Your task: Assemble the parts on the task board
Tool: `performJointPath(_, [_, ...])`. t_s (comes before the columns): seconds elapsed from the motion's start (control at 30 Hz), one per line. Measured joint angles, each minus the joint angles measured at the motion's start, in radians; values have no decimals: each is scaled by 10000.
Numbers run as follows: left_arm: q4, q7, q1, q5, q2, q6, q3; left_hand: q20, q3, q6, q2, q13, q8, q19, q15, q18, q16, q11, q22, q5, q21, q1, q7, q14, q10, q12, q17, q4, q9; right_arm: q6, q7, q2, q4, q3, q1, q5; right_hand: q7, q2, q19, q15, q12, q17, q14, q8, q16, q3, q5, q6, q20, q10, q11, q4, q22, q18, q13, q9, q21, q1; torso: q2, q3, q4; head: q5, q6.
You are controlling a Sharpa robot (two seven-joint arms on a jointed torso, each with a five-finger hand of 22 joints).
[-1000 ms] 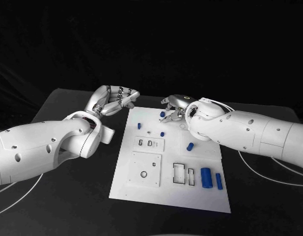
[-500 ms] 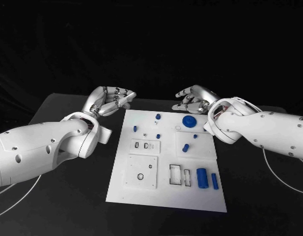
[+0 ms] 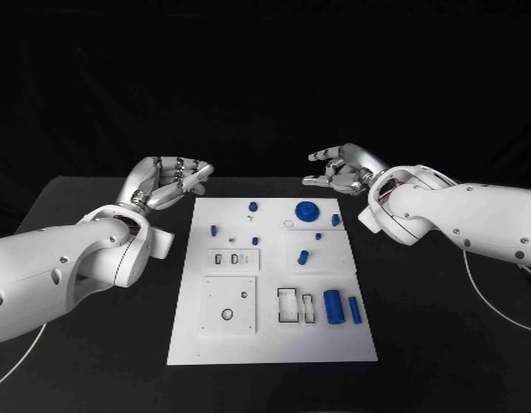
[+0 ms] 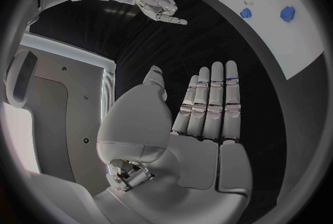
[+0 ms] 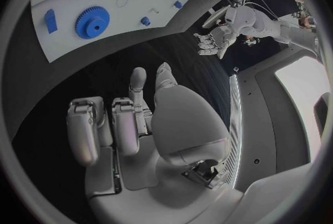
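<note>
The task board (image 3: 271,284) lies mid-desk (image 3: 439,327), with a blue gear (image 3: 306,210), a cylinder (image 3: 334,306) and small pegs (image 3: 302,256) loose on it — assembly looks barely begun. Left robot hand (image 3: 166,181) and right robot hand (image 3: 340,172) hover beyond the far edge, empty, fingers apart.

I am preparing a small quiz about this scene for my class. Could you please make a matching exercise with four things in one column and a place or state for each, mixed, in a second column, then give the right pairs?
Things:
1. blue gear
2. large blue cylinder
3. left hand
4. right hand

Places or states:
A. on the task board, near end, right side
B. beyond the board's far right corner, holding nothing
C. on the board, far end
D. beyond the board's far left corner, holding nothing

Pairs: 1-C, 2-A, 3-D, 4-B
</note>
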Motion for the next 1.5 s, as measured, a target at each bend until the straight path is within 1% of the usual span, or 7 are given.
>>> performJointPath(0.07, [-5,3,-1,1,0,1,0,0,0,0,0,0,0,0,0,0,0,0,0,0,0,0,0,0,0,0,-2,0,0,177,-11,13,-121,-9,-6,23,-185,-25,-964,57,2457,0,-57,-15,-74,-146,-19,-367,112,1261,58,91,0,182,2343,-9,-532,-81,0,-6,0,-28,1])
performJointPath(0.17, [-10,7,-2,4,0,1,-1,0,0,0,41,9,0,0,35,1,0,0,-9,0,-47,41,0,-35,0,0,-2,0,0,429,-47,115,-378,-21,-43,1,-310,-38,-1747,233,4155,0,10,-44,267,-266,21,-413,277,3739,253,127,0,236,2904,-4,-941,-173,0,-5,0,-53,-2])
performJointPath(0.23, [-10,11,-3,5,-1,2,-1,0,0,0,41,9,0,0,35,1,0,0,-8,0,-47,41,0,-35,0,0,-2,0,0,547,-72,209,-531,-25,-86,-62,-265,-37,-1588,359,4379,0,3,36,361,-266,21,209,387,4151,331,127,0,237,2912,86,-817,-357,0,-11,6,-61,-12])
performJointPath(0.4, [3,17,-4,9,-28,3,-1,0,0,0,41,8,0,0,35,1,0,0,-8,0,-47,41,0,-35,0,0,-2,0,-1,720,-174,513,-910,-33,-203,-435,40,-226,79,449,4395,0,-15,411,361,-191,308,1639,508,4217,396,58,-1,-52,2913,343,206,-543,4,-12,17,-70,-14])
performJointPath(0.67, [57,25,-4,14,-103,3,-1,0,0,0,41,7,0,0,35,1,0,0,-8,0,-46,41,0,-35,0,0,-1,0,-1,765,-573,1010,-1560,-33,-385,-2011,292,-465,247,335,4394,8,-15,637,361,473,943,2749,505,4240,243,-157,-2,-238,2911,558,656,-773,11,-14,17,-44,-50])
performJointPath(1.27, [136,32,-4,21,-204,1,0,0,0,0,41,7,0,0,35,0,0,0,-9,0,-46,41,0,-35,0,0,-2,0,-3,1453,-1648,1675,-2381,-27,-657,-4389,275,-1007,242,227,4393,6,20,353,356,1259,915,2924,362,4240,244,-569,-3,-236,2909,525,655,-545,6,-7,6,-22,-162])
performJointPath(1.5, [159,32,-4,23,-262,0,0,0,0,0,41,14,0,0,35,-1,0,0,-18,0,-45,40,0,-35,0,0,-12,0,-3,1662,-1813,1751,-2480,-27,-702,-4536,347,-1532,242,228,4393,5,20,288,355,1703,1758,2997,362,4239,244,-592,5,-236,2908,513,655,-661,5,-6,10,-4,-211])
